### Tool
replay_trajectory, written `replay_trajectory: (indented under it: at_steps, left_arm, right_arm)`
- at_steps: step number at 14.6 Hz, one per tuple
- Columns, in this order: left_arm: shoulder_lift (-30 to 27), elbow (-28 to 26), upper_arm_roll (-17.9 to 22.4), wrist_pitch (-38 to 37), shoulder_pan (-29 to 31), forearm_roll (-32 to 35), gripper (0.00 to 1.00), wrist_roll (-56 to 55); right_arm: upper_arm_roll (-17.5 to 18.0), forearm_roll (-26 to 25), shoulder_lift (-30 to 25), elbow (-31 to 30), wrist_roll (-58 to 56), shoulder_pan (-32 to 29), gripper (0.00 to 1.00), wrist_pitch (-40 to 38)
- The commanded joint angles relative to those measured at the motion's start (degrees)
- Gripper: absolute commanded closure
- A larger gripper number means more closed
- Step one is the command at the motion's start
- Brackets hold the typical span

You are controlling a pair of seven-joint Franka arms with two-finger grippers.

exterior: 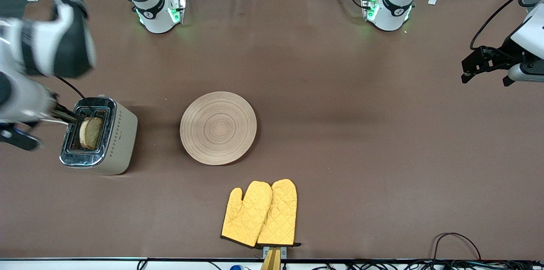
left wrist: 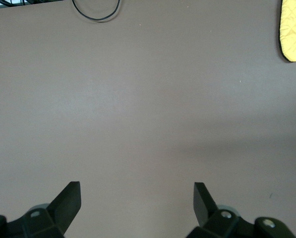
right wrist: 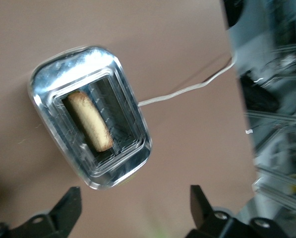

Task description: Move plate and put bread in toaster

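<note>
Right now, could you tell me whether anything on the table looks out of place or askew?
Nothing stands out. The bread stands in one slot of the toaster, its top edge above the chrome. The plate lies flat and bare, and the yellow oven mitts lie side by side nearer the camera. The right gripper is open above the toaster; the left gripper waits open over bare table.

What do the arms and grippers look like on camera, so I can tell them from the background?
Both arms are white with black joint bands; their bases glow green. The left gripper and right gripper have black, wedge-shaped fingers. Black cable loops along the left arm.
</note>
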Motion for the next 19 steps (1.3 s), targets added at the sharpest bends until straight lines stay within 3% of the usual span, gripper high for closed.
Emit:
replay_trajectory:
  at_steps: [1,4,8,10,19]
  left_arm:
    - [-0.9,-0.8,0.1,0.4,0.0,-0.4,0.0,0.7]
    - [-0.9,-0.7,0.1,-0.2,0.0,-0.4,0.0,0.6]
    - [-0.9,-0.8,0.1,-0.3,0.1,-0.4,0.0,0.6]
    - [-0.9,-0.7,0.1,-0.3,0.1,-0.4,0.0,0.6]
    - [-0.9,-0.7,0.1,-0.3,0.1,-0.3,0.0,0.7]
  right_arm:
    - [1.0,11.8,-11.8,-7.5,-1.6,-5.2,0.0,-0.4]
    - [1.1,13.4,-19.9,-15.4,-6.6,-5.2,0.0,4.2]
    - [1.3,14.4,-22.5,-21.6,-19.7,-4.3,0.0,13.1]
    - [1.3,14.4,-23.7,-22.6,-27.3,-3.7,0.0,14.8]
    - [1.1,14.3,-23.3,-22.6,-28.1,-4.3,0.0,14.9]
